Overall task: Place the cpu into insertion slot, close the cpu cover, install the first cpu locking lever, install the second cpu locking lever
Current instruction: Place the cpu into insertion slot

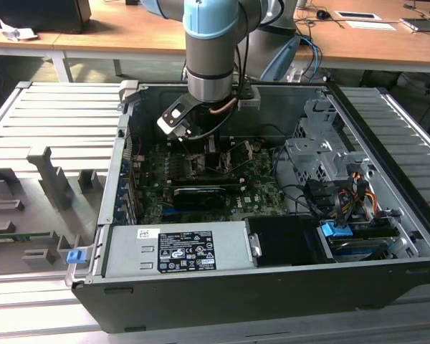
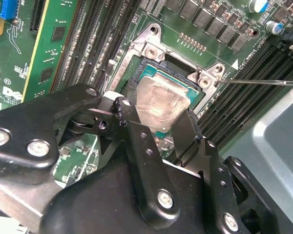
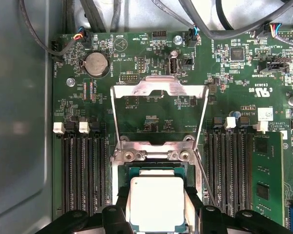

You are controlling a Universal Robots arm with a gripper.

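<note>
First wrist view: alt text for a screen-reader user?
The gripper holds the cpu, silvery top up, at the insertion slot on a green motherboard. The cpu cover stands swung open beyond it, with black memory slots on both sides.

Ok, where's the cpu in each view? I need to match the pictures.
Exterior view: cannot tell; the arm hangs over that spot on the board.
First wrist view: cpu held in the gripper, just below the bracket.
Second wrist view: cpu in the gripper, beside the opposite bracket.
Shared landmark: the green memory module, in both wrist views.
</note>
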